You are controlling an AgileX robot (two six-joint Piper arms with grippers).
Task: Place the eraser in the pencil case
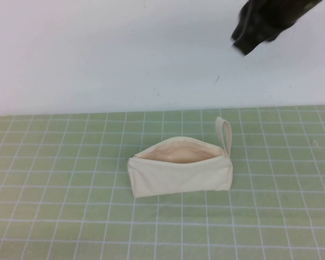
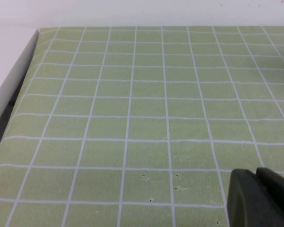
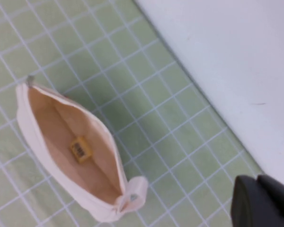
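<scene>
One eraser (image 3: 81, 149) inside open pencil case (image 1: 180, 169), right gripper (image 1: 254, 32) raised, left gripper (image 2: 262, 198) low.

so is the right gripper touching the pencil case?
Apart. High view shows the right gripper raised over the white surface, far from the pencil case; the eraser lies inside it.

Soft, even overhead light fell on the green grid mat (image 1: 70, 216), leaving only a faint shadow under the pencil case (image 1: 180, 172) and no glare. The right gripper (image 1: 254, 32), raised at the far right, was smeared by motion blur. The right wrist view was soft, the left gripper (image 2: 260, 198) a dark unfocused shape.
</scene>
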